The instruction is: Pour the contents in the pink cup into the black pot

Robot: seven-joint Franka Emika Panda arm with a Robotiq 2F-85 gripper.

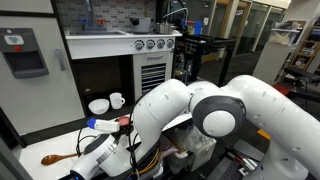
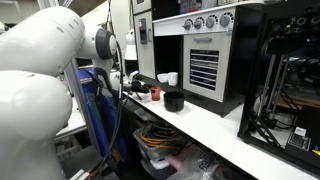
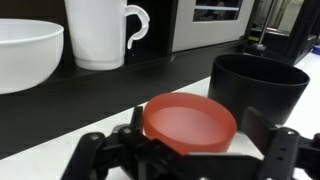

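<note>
The gripper [image 3: 190, 148] is released, its jaws wide on either side of the pink cup [image 3: 190, 122]. The cup stands on the white counter [image 3: 50, 135], just left of the black pot [image 3: 258, 85]. It looks like light, stiff, smooth plastic, so grasp it mid-wall and keep it upright.

White tabletop [image 2: 230, 128] with pink cup [image 3: 190, 122], black pot [image 3: 258, 85] just beside it, wooden spoon [image 1: 52, 158] apart.
</note>
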